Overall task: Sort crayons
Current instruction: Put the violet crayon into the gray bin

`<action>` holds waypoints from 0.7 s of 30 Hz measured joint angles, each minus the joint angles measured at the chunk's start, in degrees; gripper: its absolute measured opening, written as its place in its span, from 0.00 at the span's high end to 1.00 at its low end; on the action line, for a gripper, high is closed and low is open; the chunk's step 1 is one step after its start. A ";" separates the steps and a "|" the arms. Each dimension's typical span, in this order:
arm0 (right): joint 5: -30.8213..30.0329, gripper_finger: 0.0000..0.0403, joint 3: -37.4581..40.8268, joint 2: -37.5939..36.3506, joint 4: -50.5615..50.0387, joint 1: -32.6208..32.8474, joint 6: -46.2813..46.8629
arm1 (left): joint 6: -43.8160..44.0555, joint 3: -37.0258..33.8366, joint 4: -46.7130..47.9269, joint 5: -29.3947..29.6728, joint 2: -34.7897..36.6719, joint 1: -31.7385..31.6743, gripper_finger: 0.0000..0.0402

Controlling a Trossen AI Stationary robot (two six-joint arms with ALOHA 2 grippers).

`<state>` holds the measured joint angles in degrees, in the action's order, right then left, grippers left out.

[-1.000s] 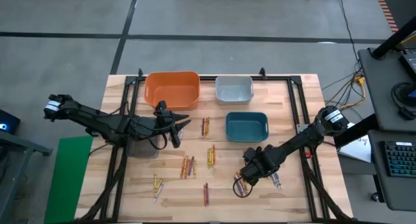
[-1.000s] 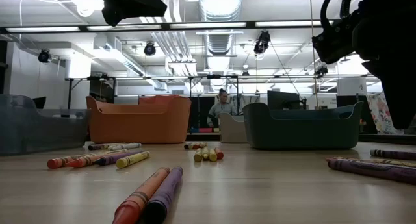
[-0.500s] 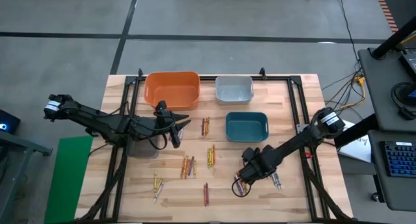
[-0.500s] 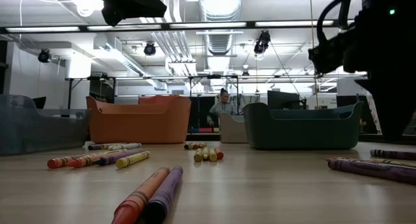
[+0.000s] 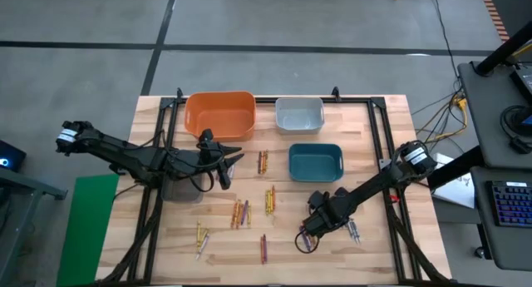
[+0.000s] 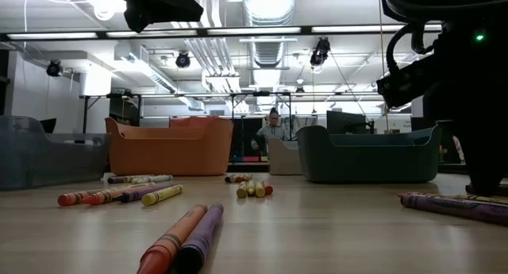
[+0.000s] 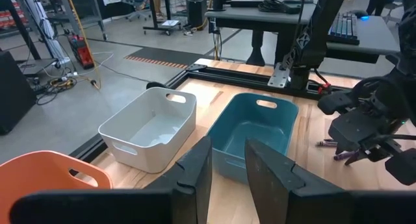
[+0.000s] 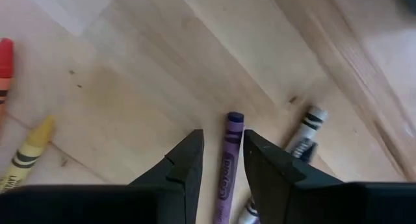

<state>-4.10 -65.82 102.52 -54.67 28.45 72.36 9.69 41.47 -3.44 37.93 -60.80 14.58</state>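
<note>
Right gripper (image 8: 221, 160) down on the table (image 5: 366, 145), fingers apart astride a purple crayon (image 8: 229, 156), not clamped.
Reference is the teal bin (image 5: 316, 162). That crayon lies on the wood on the bin's near side, just beside a grey/white crayon (image 8: 309, 126); a yellow crayon (image 8: 27, 149) is close by. More loose crayons (image 5: 269, 199) scatter over the wood near and left of the bin. Left gripper (image 7: 226, 160) hangs well left of the bin, fingers apart, nothing between them. White bin (image 5: 299, 114) sits just beyond the teal one, orange bin (image 5: 219, 114) beyond and left.
</note>
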 joint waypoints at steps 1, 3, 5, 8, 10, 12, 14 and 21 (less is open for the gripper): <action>0.00 0.76 -0.01 0.00 0.25 0.00 -0.01 | 0.00 0.00 0.00 0.00 0.00 0.01 0.81; 0.00 0.77 -0.02 0.00 0.46 0.00 0.04 | 0.00 0.00 0.00 0.00 0.00 0.01 0.81; 0.00 0.78 -0.02 0.00 1.04 0.00 -0.13 | 0.00 0.00 0.00 0.00 0.00 -0.01 0.81; -0.01 0.80 0.00 0.00 1.65 0.00 -0.37 | 0.00 0.00 0.00 0.00 0.00 -0.01 0.81; -0.02 0.81 0.23 0.00 1.91 0.00 -0.45 | 0.00 0.00 0.01 0.00 0.00 0.01 0.81; -0.02 0.83 0.60 -0.01 2.66 0.00 -1.08 | 0.00 0.00 0.00 0.00 0.00 -0.01 0.81; -0.04 0.84 1.08 -0.07 3.80 0.02 -1.47 | 0.00 0.00 0.02 0.01 0.00 0.00 0.81; -0.03 0.88 1.78 -0.15 5.95 0.02 -2.10 | 0.00 0.00 0.02 0.00 0.00 -0.01 0.81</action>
<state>-4.13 -64.04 102.37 -48.72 28.47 70.26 9.69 41.47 -3.42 37.93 -60.80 14.57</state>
